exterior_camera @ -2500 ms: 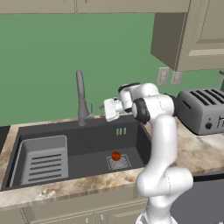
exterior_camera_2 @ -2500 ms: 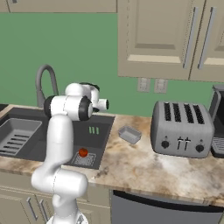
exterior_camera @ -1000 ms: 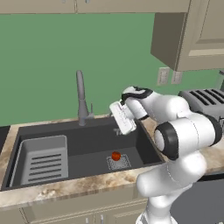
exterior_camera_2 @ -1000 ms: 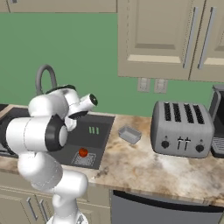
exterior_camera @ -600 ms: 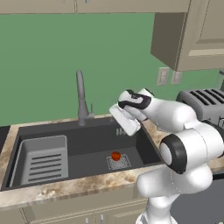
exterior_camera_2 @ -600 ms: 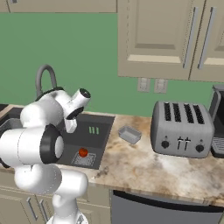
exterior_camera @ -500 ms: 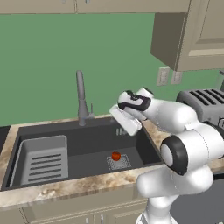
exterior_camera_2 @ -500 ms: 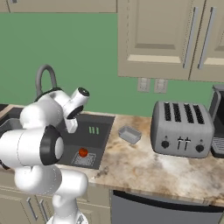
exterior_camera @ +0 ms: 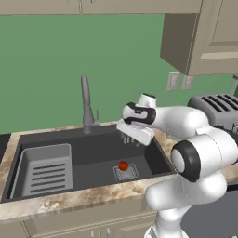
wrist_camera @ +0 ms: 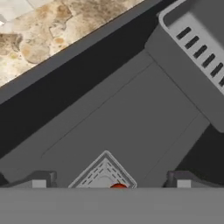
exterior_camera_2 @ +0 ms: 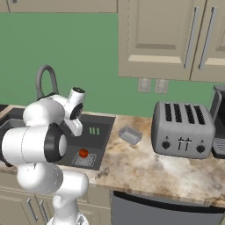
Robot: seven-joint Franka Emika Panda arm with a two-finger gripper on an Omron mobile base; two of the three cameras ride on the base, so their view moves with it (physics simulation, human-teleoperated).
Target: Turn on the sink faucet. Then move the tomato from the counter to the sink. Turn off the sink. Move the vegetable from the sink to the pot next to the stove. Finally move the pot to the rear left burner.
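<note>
The tomato (exterior_camera: 123, 165) rests on the square drain grate (exterior_camera: 126, 172) in the dark sink (exterior_camera: 93, 148). It also shows as a red ball (exterior_camera_2: 83, 153) from the right, and its top peeks in the hand view (wrist_camera: 118, 188). My gripper (exterior_camera: 131, 141) hangs open above the sink's right part, tilted down toward the basin and empty, its fingertips (wrist_camera: 39, 180) wide apart. The faucet (exterior_camera: 86, 104) stands behind the sink, left of my hand, with no water seen at its spout. The pot is out of view. A sliver of the black stove (exterior_camera: 2, 145) shows far left.
A slotted grey tray insert (exterior_camera: 44, 167) fills the sink's left half. On the marbled counter (exterior_camera_2: 145, 165) to the right stand a silver toaster (exterior_camera_2: 182, 129) and a small grey dish (exterior_camera_2: 130, 135). Wall cabinets hang overhead.
My hand has swung away from the faucet's base, moved right and tipped downward over the sink. The jaws stay open. The tomato has not moved.
</note>
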